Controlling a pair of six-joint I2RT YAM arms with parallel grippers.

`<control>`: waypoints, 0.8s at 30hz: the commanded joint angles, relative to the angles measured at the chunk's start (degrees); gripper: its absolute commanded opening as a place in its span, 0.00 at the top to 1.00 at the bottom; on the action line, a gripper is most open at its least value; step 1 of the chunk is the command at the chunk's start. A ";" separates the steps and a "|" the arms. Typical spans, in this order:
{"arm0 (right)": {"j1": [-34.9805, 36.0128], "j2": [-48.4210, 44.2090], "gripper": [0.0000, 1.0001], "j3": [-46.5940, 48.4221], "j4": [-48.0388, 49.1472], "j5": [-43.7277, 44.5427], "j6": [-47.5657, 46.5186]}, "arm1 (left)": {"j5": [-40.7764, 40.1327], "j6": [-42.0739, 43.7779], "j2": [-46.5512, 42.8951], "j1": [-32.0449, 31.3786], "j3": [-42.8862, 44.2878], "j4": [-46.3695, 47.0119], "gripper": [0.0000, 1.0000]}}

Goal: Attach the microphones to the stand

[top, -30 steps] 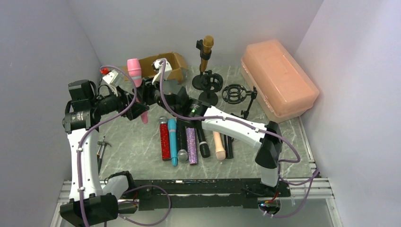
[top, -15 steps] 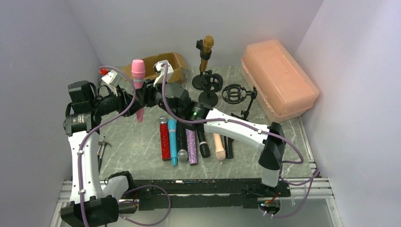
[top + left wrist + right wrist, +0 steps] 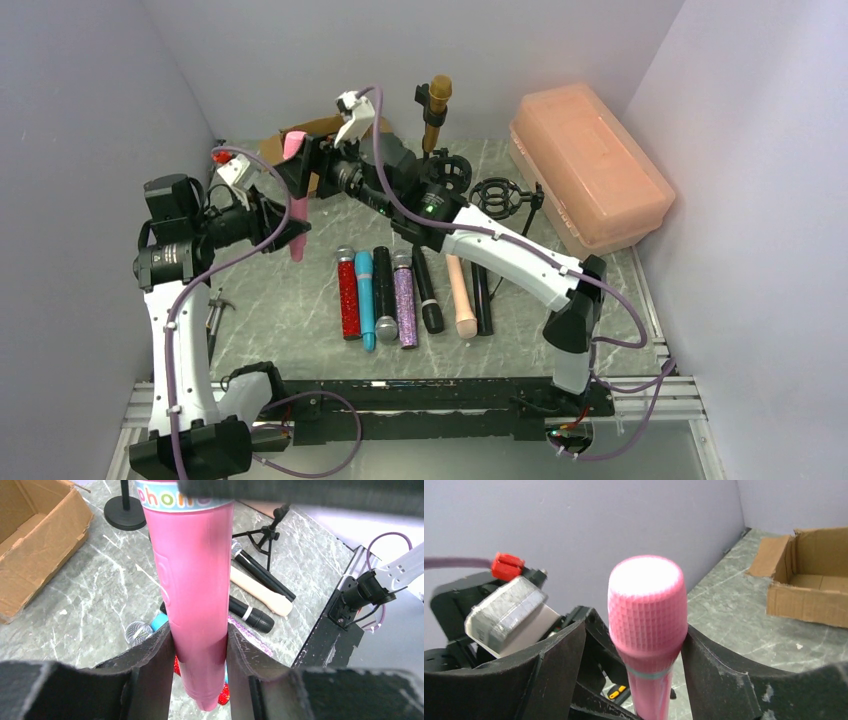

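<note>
On the table (image 3: 280,300), a row of microphones (image 3: 412,295), seven in all, lies side by side at the middle. Behind it, toward the far edge, are the stands (image 3: 500,197), one bearing a mounted microphone (image 3: 435,100). A box (image 3: 30,545) sits in the far left corner and a lidded bin (image 3: 590,165) along the right edge. The held microphone (image 3: 296,200) is upright above the table, left of the row's far end.

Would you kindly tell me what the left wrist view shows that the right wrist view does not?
Only the left wrist view: the left end effector clamped on the body of the pink microphone, with the peach microphone and a tripod stand beyond. Only the right wrist view: its mesh head, the right end effector open around it, and a red connector. Both: the pink microphone and the cardboard box.
</note>
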 commanded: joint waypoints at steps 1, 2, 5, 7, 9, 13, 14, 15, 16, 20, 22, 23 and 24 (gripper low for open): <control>-0.19 1.68 0.29 5.32 -2.34 -5.44 0.75 | 4.18 3.02 -0.87 -0.09 1.53 -1.56 1.00; -0.19 2.16 0.29 6.08 -2.85 -6.70 0.49 | 4.32 3.95 -0.51 -0.15 1.85 -2.46 1.00; -0.20 3.45 0.37 7.74 -3.92 -8.75 -0.33 | 4.41 6.07 0.03 -0.11 2.45 -4.82 1.00; -0.20 3.79 0.44 7.83 -4.05 -9.73 -0.81 | 4.35 7.53 0.12 -0.09 2.88 -6.03 1.00; -0.21 4.17 0.48 8.10 -4.42 -11.06 -1.38 | 4.22 8.37 0.09 -0.11 3.04 -6.77 1.00; -0.39 4.97 0.62 9.65 -7.02 -11.92 -3.34 | 4.00 9.31 0.16 -0.09 3.16 -7.45 1.00; -0.49 4.92 0.67 9.90 -7.40 -11.85 -4.00 | 4.00 9.50 0.21 -0.10 3.15 -7.57 1.00; -0.77 4.73 0.72 10.14 -7.75 -11.90 -4.45 | 4.00 9.63 0.30 -0.09 3.20 -7.64 1.00; -1.00 4.56 0.78 10.27 -8.10 -11.91 -4.90 | 4.00 9.65 0.39 -0.10 3.10 -7.75 1.00; -3.22 2.75 0.97 10.00 -9.17 -11.62 -7.13 | 2.09 8.54 1.80 -0.11 3.58 -7.84 0.81; -4.39 0.56 1.00 8.91 -9.19 -9.92 -10.06 | 0.53 8.37 3.19 -0.09 4.68 -9.27 0.37; -4.75 -0.82 1.00 7.83 -8.76 -8.69 -11.91 | -0.19 8.41 3.76 -0.10 5.13 -10.30 0.21; -5.10 -2.14 1.00 6.70 -8.40 -6.88 -14.06 | -1.16 8.12 4.33 -0.10 5.43 -10.55 0.05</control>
